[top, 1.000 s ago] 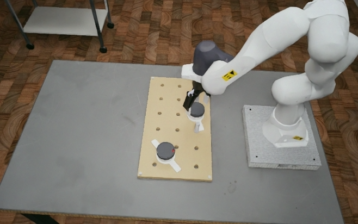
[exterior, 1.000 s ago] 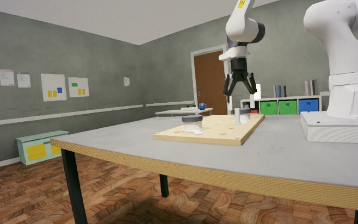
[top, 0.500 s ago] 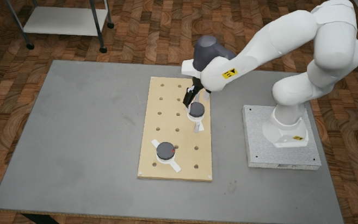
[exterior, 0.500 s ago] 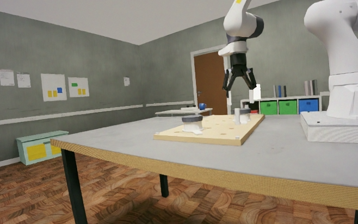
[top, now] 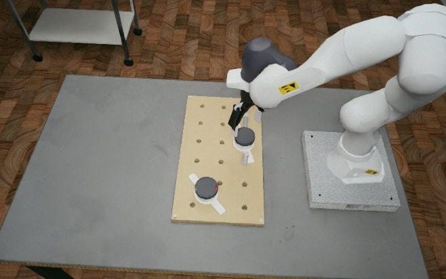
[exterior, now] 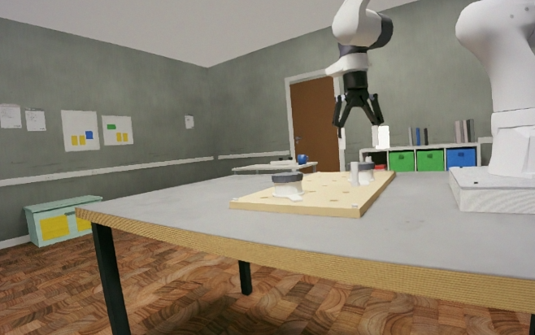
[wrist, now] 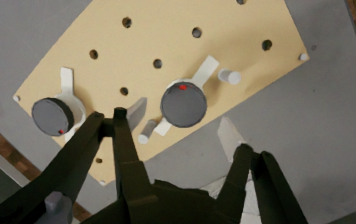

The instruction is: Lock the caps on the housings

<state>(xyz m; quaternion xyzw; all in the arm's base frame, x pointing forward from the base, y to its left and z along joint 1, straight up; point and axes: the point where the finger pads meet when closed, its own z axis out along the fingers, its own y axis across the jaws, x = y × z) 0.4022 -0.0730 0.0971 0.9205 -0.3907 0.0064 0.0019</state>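
- Black gripper (top: 247, 126) (exterior: 359, 137) (wrist: 183, 115), fingers well parted and holding nothing, hangs above the right-hand housing (top: 242, 146) (exterior: 366, 176) in the top view.
- White housing (top: 204, 200) (exterior: 288, 189) (wrist: 77, 107) stands upright, lower centre there.

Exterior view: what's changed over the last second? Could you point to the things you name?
The tool (top: 247, 123) (exterior: 359, 138) (wrist: 183, 115) rose a little above the pegboard (top: 210, 152) (exterior: 321, 184) (wrist: 220, 55). Nothing visibly taken hold of or let go. Both housings (top: 205, 200) (top: 242, 147) (exterior: 288, 189) (exterior: 367, 176) (wrist: 77, 107) (wrist: 175, 82) stayed upright in place, caps on.
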